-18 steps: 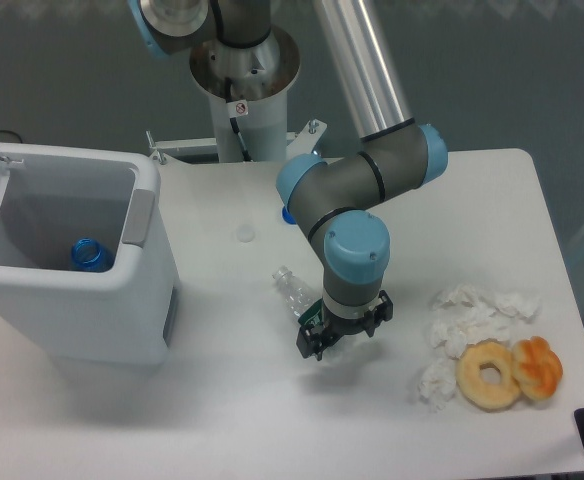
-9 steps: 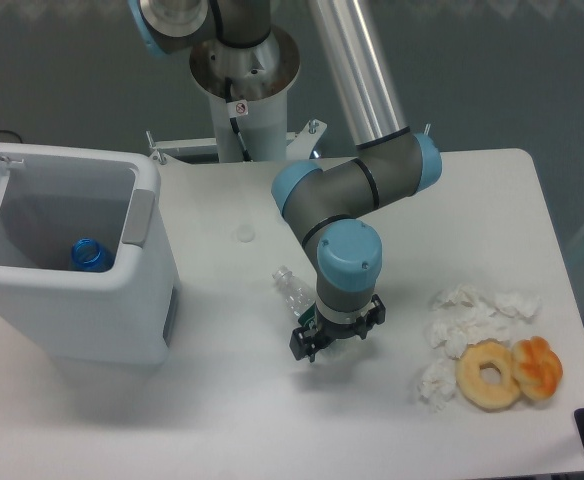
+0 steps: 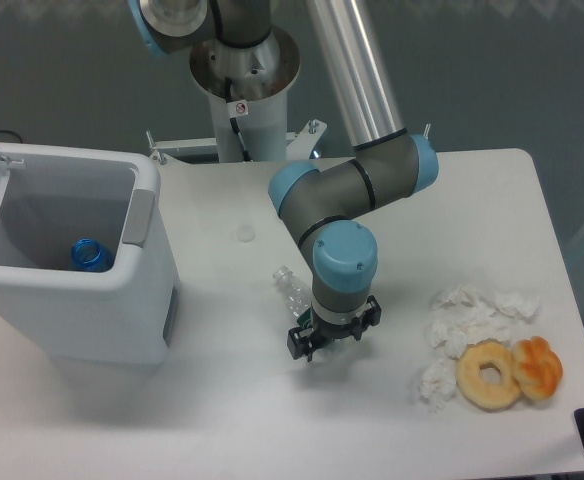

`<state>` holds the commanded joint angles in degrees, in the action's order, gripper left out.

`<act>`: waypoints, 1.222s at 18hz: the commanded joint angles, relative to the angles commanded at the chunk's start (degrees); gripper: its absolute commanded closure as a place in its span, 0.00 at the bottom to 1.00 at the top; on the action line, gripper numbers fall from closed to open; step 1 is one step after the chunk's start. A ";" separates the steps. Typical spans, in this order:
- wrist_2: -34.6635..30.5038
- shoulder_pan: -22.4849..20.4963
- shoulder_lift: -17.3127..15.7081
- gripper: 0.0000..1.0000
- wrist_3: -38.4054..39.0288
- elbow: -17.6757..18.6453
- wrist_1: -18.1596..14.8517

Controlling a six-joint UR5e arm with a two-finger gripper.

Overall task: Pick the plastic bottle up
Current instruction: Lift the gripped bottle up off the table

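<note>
The camera view shows the plastic bottle [image 3: 293, 293] lying on the bench [image 3: 222, 400], just left of the tool [image 3: 317, 350]. The tool is nearly fully open. It may close beside the bottle and push it away.

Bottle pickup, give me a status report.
Hand low over the table, at the bottle; grip nearly fully open. Bottle lying on the table, not lifted. Tissues and donuts off to the side, nothing blocking.
</note>
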<state>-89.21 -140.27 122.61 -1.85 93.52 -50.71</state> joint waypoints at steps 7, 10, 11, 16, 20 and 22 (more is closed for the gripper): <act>-0.09 0.09 -0.18 0.23 -0.18 0.44 0.00; -0.09 0.35 -0.18 0.29 -0.26 0.44 0.00; -0.09 0.53 -0.26 0.29 -0.26 0.44 0.00; -0.09 0.62 -0.35 0.32 -0.26 0.44 0.00; -0.09 1.23 -0.35 0.34 -1.49 0.44 -0.09; -0.09 1.23 -0.53 0.34 -1.58 0.35 0.00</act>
<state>-89.30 -139.04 122.08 -3.43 93.87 -50.71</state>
